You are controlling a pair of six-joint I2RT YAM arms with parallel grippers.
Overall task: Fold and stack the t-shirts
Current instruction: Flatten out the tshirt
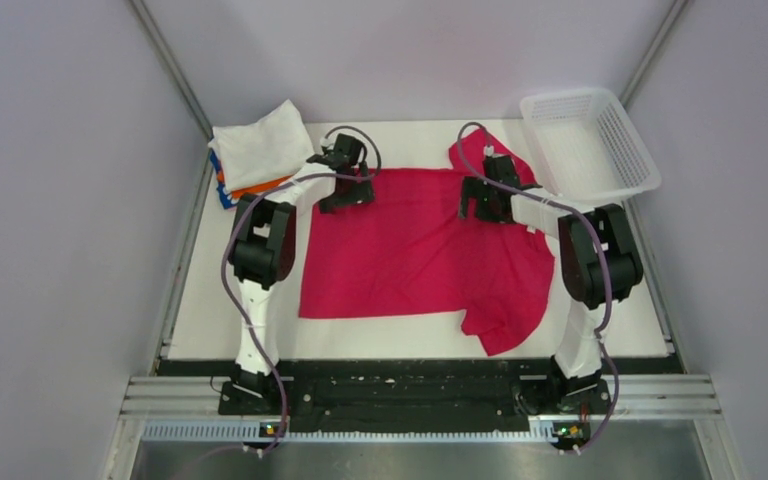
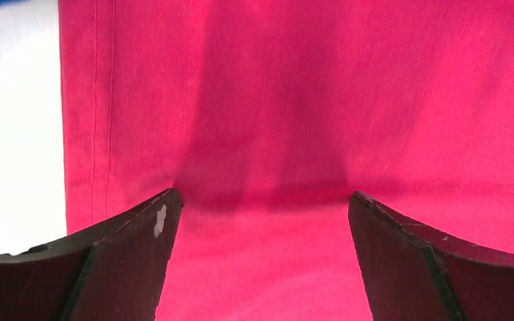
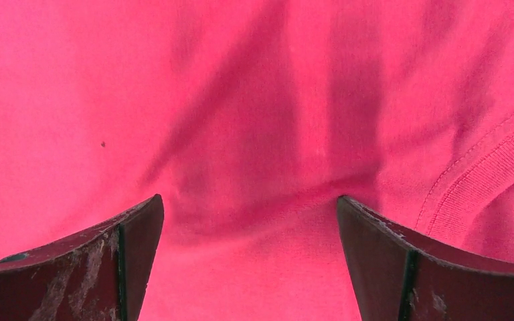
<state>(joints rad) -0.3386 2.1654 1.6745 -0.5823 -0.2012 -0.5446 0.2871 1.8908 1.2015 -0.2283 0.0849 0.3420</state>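
Observation:
A crimson-pink t-shirt [image 1: 415, 250] lies spread on the white table, one sleeve bunched at the near right and one at the far right. My left gripper [image 1: 345, 195] is open just above the shirt's far left part; in the left wrist view [image 2: 262, 200] the hem edge runs down the left side. My right gripper [image 1: 482, 205] is open above the shirt's far right part; in the right wrist view [image 3: 249, 204] the collar ribbing [image 3: 482, 180] shows at right. A stack of folded shirts [image 1: 258, 150], white on top of orange and blue-patterned, sits at the far left corner.
A white plastic mesh basket [image 1: 588, 140] stands at the far right corner, partly over the table edge. Bare white table [image 1: 215, 310] shows left of the shirt, and also in the left wrist view [image 2: 13, 134]. Grey walls close in on both sides.

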